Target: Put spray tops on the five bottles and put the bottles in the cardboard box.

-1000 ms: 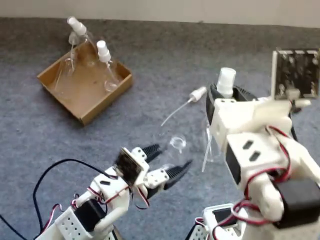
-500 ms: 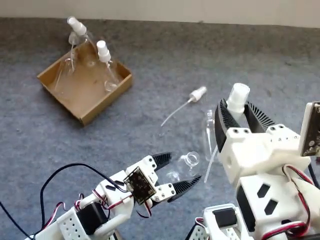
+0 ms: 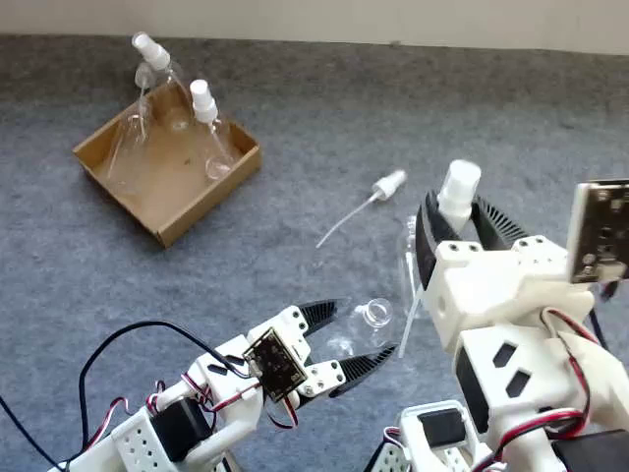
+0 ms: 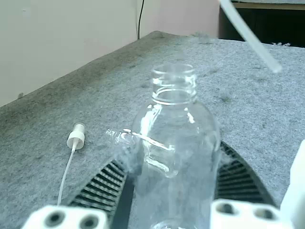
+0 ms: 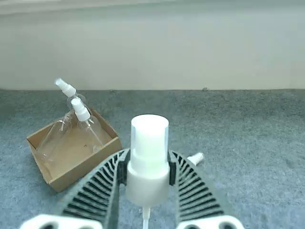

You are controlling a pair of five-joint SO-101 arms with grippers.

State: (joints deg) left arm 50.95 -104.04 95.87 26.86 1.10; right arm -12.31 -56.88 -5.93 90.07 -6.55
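A clear open-necked bottle (image 3: 366,320) stands between the black fingers of my left gripper (image 3: 344,339), which is shut on its body; in the left wrist view the bottle (image 4: 174,143) rises between both fingers (image 4: 107,186). My right gripper (image 3: 459,211) is shut on a white spray top (image 3: 460,185), whose thin tube (image 3: 410,313) hangs down just right of that bottle's neck. From the right wrist the spray top (image 5: 149,152) sits upright between the fingers. The cardboard box (image 3: 108,147) at the far left holds two bottles with spray tops (image 3: 201,98).
A loose spray top (image 3: 390,184) with its long tube lies on the grey carpet in the middle, also seen from the left wrist (image 4: 76,139). Another clear bottle (image 3: 409,251) lies partly behind the right gripper. A black cable (image 3: 108,344) loops near the left arm.
My left gripper shifted right, still closed around the open bottle. The right arm shifted a little with the spray top, bringing its tube beside the bottle's neck.
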